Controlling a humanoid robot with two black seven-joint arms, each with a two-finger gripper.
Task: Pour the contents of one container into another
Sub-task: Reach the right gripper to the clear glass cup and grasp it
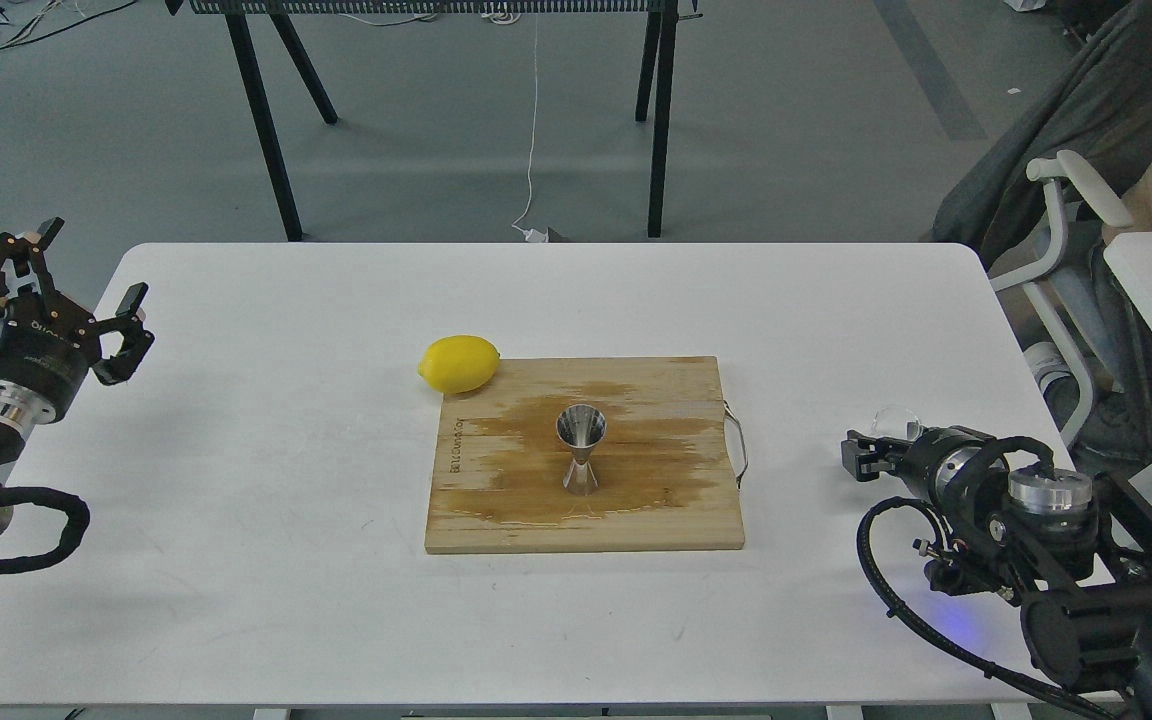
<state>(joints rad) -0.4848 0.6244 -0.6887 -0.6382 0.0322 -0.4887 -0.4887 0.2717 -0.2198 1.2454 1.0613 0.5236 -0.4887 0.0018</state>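
The desk [236,450] is plain white. Between the two end effectors lies a pale wooden board [676,520] with visible grain, a darker brown wet stain spread over its middle and dark lettering along its edge. On the stain stands the shiny silver steel jigger [581,450]. A bright yellow lemon [458,363] touches the board's corner. The left end effector [76,290] is black; beside the black right end effector [861,455] shows the colourless clear glass cup [896,420].

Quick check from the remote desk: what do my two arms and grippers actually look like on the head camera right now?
Both arms are black. The left gripper has two black fingers with small orange details, on a black cylinder with white lettering and a silver ring below; a black braided cable loops beneath it. The right gripper is black and points left, with a silver round cap behind it, looping black cables and a blue glow underneath.
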